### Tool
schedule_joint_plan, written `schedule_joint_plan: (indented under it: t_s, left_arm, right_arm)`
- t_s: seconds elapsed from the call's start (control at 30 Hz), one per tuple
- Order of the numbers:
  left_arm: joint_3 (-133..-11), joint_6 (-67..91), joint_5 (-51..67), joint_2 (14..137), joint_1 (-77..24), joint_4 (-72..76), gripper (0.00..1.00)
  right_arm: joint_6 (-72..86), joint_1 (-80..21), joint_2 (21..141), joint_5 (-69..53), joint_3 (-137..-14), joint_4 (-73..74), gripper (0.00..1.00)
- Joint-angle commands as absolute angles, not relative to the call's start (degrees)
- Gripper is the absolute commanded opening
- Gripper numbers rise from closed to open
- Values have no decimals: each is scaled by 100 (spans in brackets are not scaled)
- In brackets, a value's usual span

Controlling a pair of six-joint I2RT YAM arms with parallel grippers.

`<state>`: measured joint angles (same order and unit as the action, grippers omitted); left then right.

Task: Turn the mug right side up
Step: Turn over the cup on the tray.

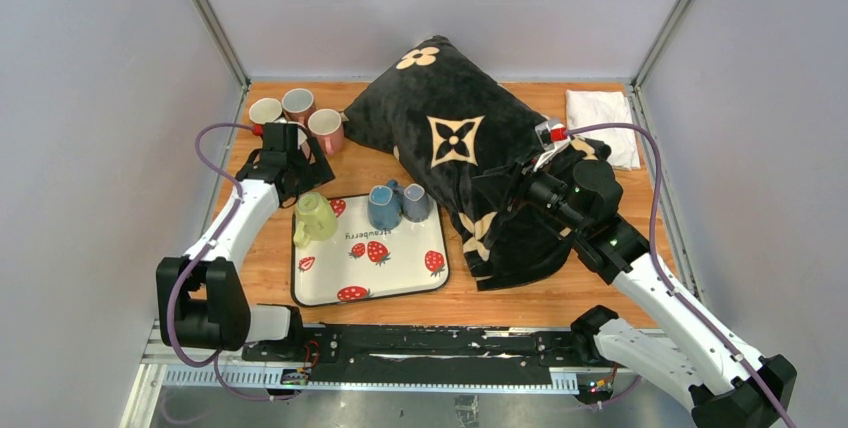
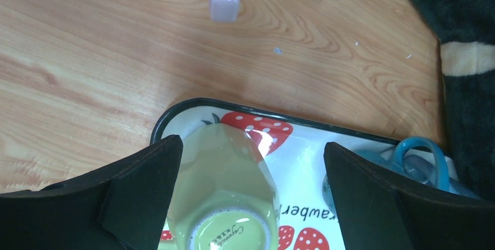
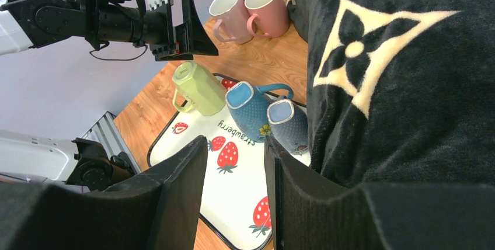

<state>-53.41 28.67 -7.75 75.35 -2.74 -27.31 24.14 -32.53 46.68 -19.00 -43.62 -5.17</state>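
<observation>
On the strawberry tray [image 1: 405, 278], at its 10 o'clock corner, the yellow-green mug [image 1: 313, 218] sits base up. A blue mug [image 1: 384, 207] and a smaller grey-blue mug [image 1: 416, 202], also inverted, line the 12 o'clock edge. The left tool [image 2: 251, 150] gapes wide and empty above the yellow-green mug, whose printed base only the left wrist view shows. The right tool [image 3: 234, 145], narrowly parted, holds nothing beside the black cushion [image 1: 450, 138].

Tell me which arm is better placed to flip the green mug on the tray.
Left. Its open left gripper hovers just above the upside-down green mug, while the right gripper sits farther off over the black cushion.
</observation>
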Motion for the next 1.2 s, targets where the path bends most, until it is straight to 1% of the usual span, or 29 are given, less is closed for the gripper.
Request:
schedule_joint_plan:
  t_s: [0.0, 0.17, 0.8, 0.97, 1.17]
  left_arm:
    - [-5149, 2760, -600, 7287, -243, -2985, 100]
    - [-4931, 2773, -623, 7120, -238, -3039, 100]
    - [-4376, 2886, -37, 6290, -376, -3195, 100]
    - [-4320, 2982, -53, 6202, -554, -3170, 100]
    - [-4240, 3153, -149, 6193, -1003, -3170, 100]
  right_arm:
    - [2409, -3309, 4568, -1908, -4324, -703, 45]
    - [2458, -3312, 4580, -1975, -4315, -729, 45]
    - [2688, -3309, 4509, -2043, -4178, -859, 45]
    - [2757, -3313, 4509, -2057, -4127, -892, 45]
    - [2810, -3313, 4521, -2057, -4104, -936, 45]
